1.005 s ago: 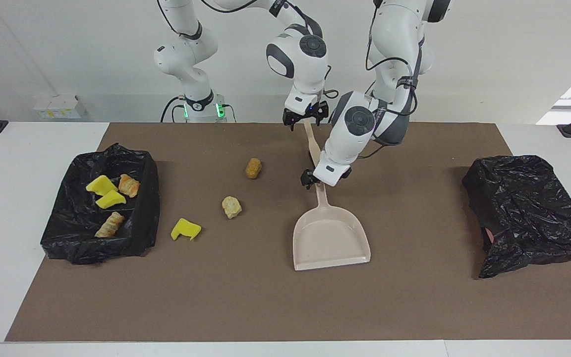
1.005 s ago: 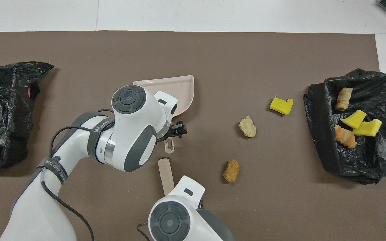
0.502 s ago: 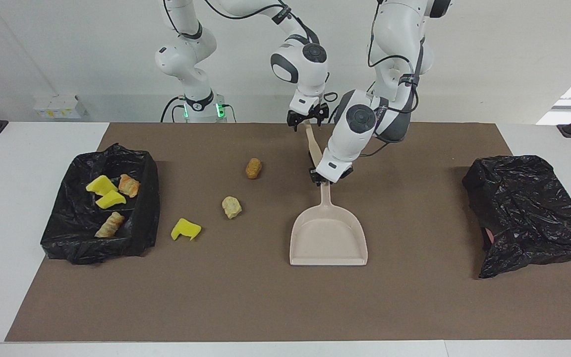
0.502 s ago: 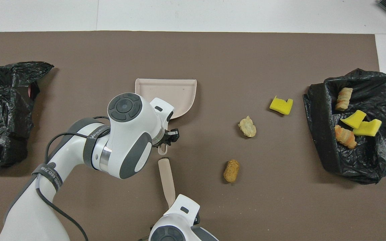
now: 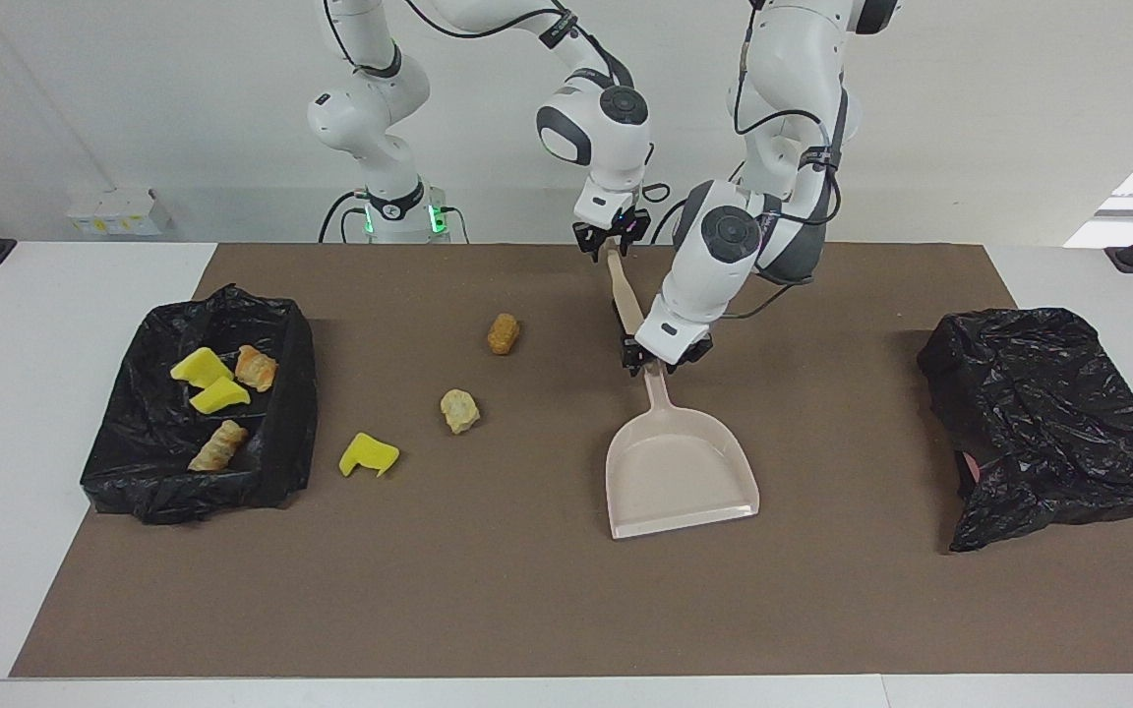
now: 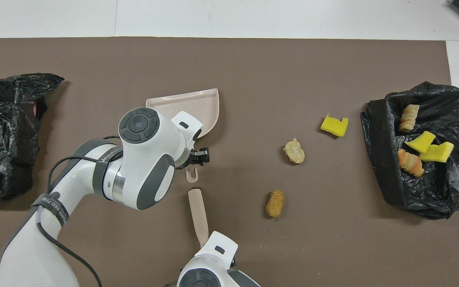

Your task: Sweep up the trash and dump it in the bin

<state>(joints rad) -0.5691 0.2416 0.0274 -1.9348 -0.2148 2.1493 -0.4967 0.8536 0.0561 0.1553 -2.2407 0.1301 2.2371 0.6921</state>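
Two white robot arms are working over a brown mat [image 5: 527, 590] on a white table. The left gripper [image 5: 663, 358] is closing on the handle of a beige dustpan [image 5: 680, 477], its fingers part shut around the handle's upper end; the pan is lying near the middle of the mat with its wide mouth pointing away from the robots. The right gripper [image 5: 611, 241] is closing on the top of a beige brush handle [image 6: 198, 215], which is slanting down toward the dustpan's handle, with its lower end hidden by the left gripper. Three pieces of trash are lying loose on the mat toward the right arm's end: a brown lump [image 5: 503, 333] closest to the robots, a tan lump [image 5: 459, 410] farther out, and a yellow sponge chunk [image 5: 369, 454] just beside a black-lined bin [image 5: 286, 413]. That bin is holding four more scraps [image 5: 217, 393], two yellow and two orange-brown. A second bin wrapped in a black bag [image 5: 1048, 423] is sitting at the left arm's end of the table.
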